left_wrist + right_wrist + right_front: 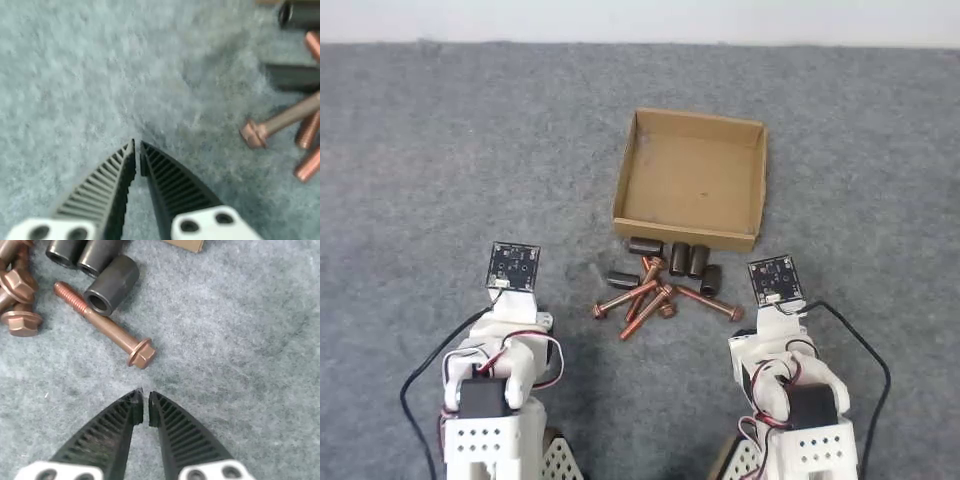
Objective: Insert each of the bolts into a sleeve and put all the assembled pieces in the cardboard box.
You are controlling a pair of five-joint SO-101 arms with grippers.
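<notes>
The grey felt worktop [440,150] carries everything. The cardboard box [685,233] sits open toward the far edge, a little toward the right arm's side of the middle, and its floor is bare.

The left arm [495,390] and the right arm [790,390] stand at the near edge, one on each side of the loose parts.

The left gripper [137,145] hangs over bare felt. Its ribbed fingers [107,185] are drawn together to a thin slit with nothing between them. The right gripper [145,394] is the same, its fingers [185,435] nearly meeting and gripping nothing.

The bolts [645,298] lie in a loose crossed heap just in front of the box's near wall, between the two arms. One bolt [102,322] lies apart from the heap toward the right arm. Its head points at the right fingertips, near them but not touching. The head of another bolt [255,134] lies well off to the side of the left fingertips, toward the right arm.

The sleeves [679,258] are dark short tubes, scattered between the heap and the box wall. None has a bolt in it. One sleeve [111,285] rests against the threaded end of the bolt nearest the right gripper. It lies farther from the fingertips than that bolt's head.
</notes>
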